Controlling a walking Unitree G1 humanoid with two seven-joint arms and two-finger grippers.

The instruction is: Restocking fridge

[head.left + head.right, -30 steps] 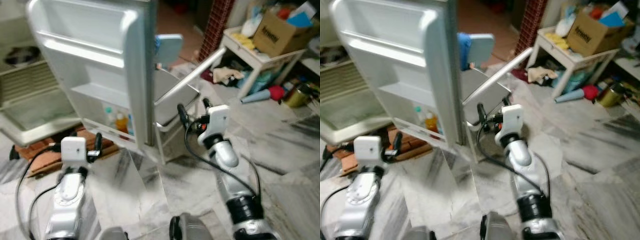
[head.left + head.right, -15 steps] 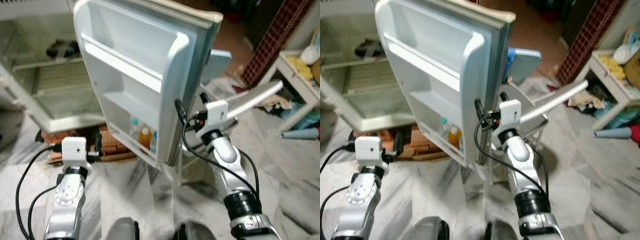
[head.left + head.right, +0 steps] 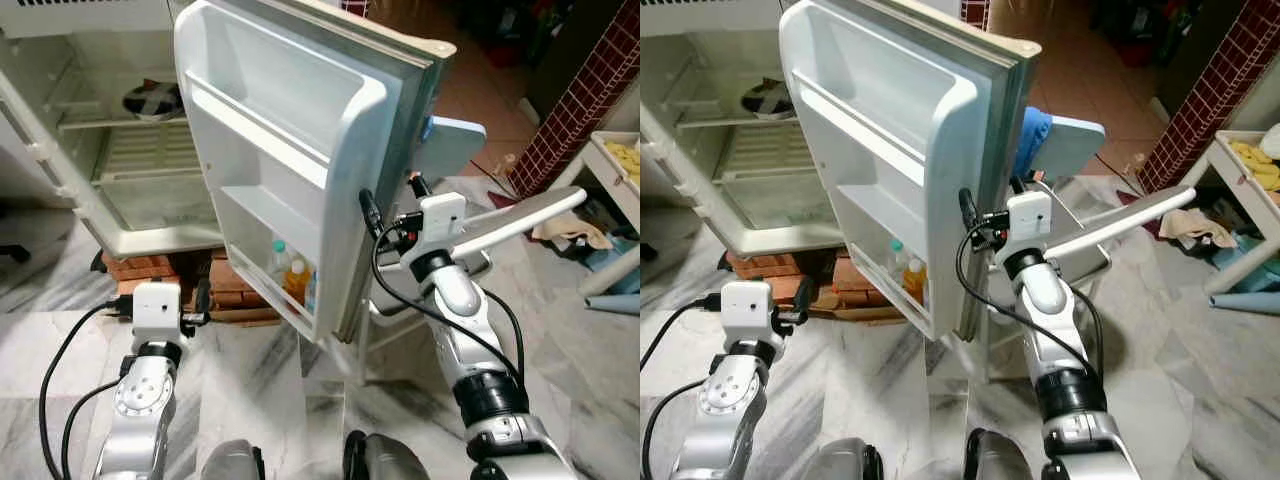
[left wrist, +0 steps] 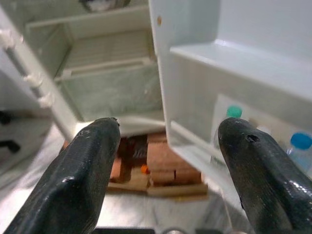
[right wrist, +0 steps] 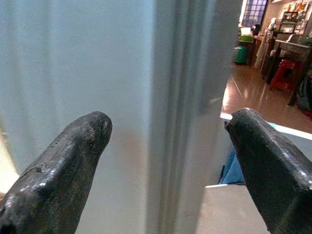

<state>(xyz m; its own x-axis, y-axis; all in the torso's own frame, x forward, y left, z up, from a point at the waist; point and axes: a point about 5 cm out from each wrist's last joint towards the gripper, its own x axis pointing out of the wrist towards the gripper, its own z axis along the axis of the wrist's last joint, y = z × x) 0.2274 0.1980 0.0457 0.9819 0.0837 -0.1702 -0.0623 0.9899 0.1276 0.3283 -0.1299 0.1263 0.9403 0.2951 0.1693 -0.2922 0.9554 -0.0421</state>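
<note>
- The fridge (image 3: pixel 110 150) stands open on a stack of bricks (image 3: pixel 235 290), its wire shelves nearly bare apart from a dark, round thing on an upper shelf (image 3: pixel 150 98) — too small to identify.
- The fridge door (image 3: pixel 300 150) swings wide toward the robot, and its lowest rack holds a few small bottles (image 3: pixel 292 280), among them one with a green cap, an orange one and one with a blue cap.
- The right pincer (image 3: pixel 390 210) sits at the door's free edge with its fingers spread wide, one to either side of that edge in the right wrist view; whether either touches it I cannot tell. My guess is that it is placed there to steady or swing the door — a straddling hold suits pushing either way.
- The left pincer (image 4: pixel 165 161) hangs low in front of the bricks, its fingers parted and empty, pointed at the door's bottom rack, probably ready to reach in.
- Behind the door stands a chair (image 3: pixel 450 150) with a pale blue back.
- Neither pincer carries anything to restock, so the loading itself looks not yet begun.
</note>
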